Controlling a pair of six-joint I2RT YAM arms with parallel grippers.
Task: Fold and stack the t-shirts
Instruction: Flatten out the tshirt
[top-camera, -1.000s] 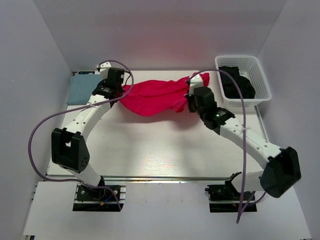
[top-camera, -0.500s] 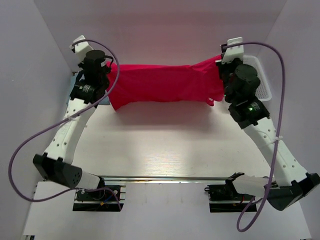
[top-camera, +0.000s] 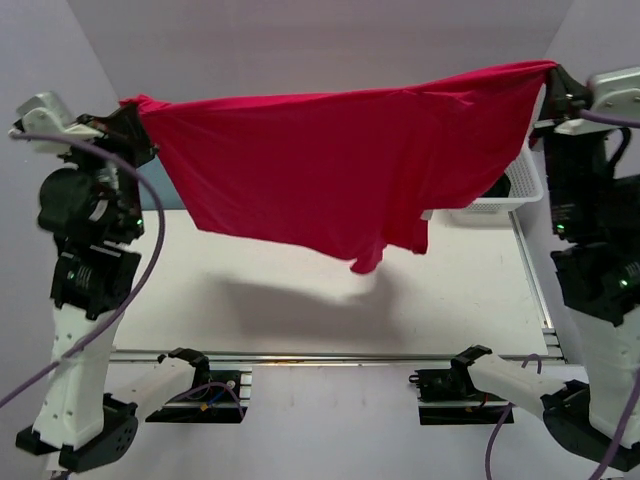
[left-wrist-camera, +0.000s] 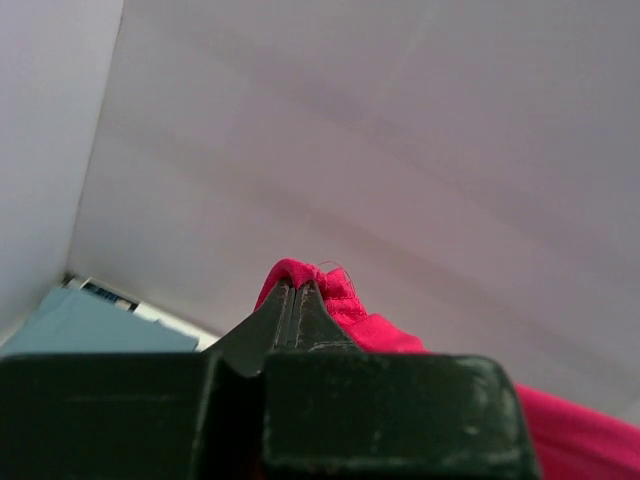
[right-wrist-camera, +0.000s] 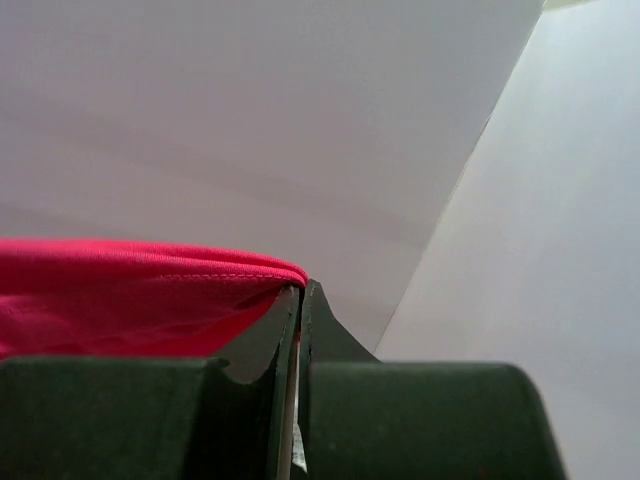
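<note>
Both arms have risen, hoisting the red t-shirt (top-camera: 320, 170) above the surface (top-camera: 300, 310). The left pincer (top-camera: 128, 108) at 10 o'clock and right pincer (top-camera: 553, 72) at 2 each clamp a corner. Lower evenly, keeping it taut.

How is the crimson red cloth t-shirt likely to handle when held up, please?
Probably floppy: the crimson red cloth t-shirt hangs in loose folds between the left claw and right claw. Likely light, since two small pinches carry it whole.

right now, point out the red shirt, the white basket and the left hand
red shirt (top-camera: 320, 170) top external view, middle of the hanging cloth
white basket (top-camera: 495, 208) top external view, near wall
left hand (left-wrist-camera: 297, 288) left wrist view, between its fingertips
</note>
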